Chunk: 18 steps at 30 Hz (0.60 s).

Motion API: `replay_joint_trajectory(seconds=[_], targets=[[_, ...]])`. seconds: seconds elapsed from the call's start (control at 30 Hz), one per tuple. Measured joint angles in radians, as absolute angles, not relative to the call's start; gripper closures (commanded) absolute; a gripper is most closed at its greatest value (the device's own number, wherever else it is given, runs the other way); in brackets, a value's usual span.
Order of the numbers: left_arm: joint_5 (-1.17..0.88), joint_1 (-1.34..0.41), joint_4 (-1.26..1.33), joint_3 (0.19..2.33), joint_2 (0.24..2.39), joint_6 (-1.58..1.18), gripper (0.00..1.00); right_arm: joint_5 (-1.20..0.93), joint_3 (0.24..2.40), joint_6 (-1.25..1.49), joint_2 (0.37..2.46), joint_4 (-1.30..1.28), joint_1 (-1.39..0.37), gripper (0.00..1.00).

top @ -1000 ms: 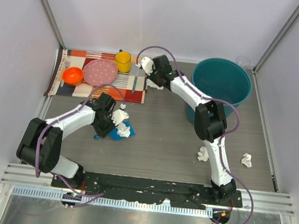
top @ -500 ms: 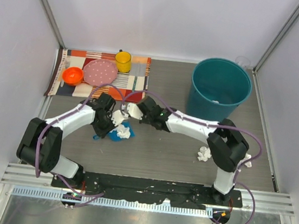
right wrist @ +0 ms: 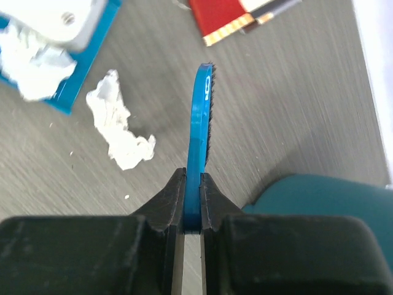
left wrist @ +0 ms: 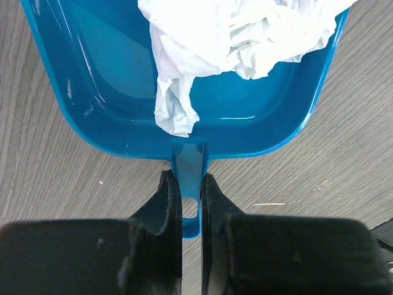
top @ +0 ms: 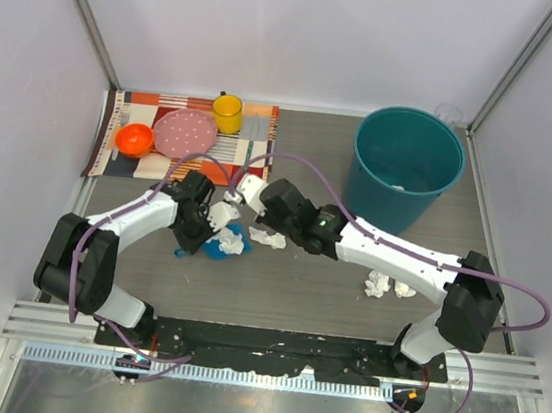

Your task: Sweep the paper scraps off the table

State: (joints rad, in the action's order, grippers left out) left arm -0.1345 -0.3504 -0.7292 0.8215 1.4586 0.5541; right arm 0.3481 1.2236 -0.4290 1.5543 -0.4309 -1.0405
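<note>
Top external view, sweeping step: left tool (left wrist: pixel 190 187) pinches the blue dustpan (left wrist: pixel 110 92) by its handle, paper scraps (left wrist: pixel 239 31) inside; right tool (right wrist: pixel 193 184) pinches the brush (right wrist: pixel 198 123); loose scrap (top: pixel 270 237) lies mid-frame on the surface (top: pixel 286 288), probably needing a leftward stroke into the dustpan.

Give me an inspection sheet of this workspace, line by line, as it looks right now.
Surface: table, wood grain, scraps loose on it.
Job's things: paper scraps, some in the blue dustpan, one beside it, two by the right arm.
Clutter: placemat with yellow cup, pink plate, orange bowl; teal bucket far right.
Grippers: left gripper shut on the dustpan's handle; right gripper shut on a blue brush.
Cables: purple cables looping along both arms.
Surroundings: white walls.
</note>
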Motion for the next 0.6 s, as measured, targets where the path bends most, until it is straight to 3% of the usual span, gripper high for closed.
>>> replay_joint_trajectory(seconds=[0.3,0.6], targets=[[-0.157,-0.35,-0.752,0.822,1.457,0.606,1.0,0.564,1.367,0.051,1.567,-0.641,-1.024,0.99],[-0.167,-0.36,-0.768,0.836,1.471,0.634,1.0,0.443,1.26,0.344,1.62,-0.682,-1.019,0.99]])
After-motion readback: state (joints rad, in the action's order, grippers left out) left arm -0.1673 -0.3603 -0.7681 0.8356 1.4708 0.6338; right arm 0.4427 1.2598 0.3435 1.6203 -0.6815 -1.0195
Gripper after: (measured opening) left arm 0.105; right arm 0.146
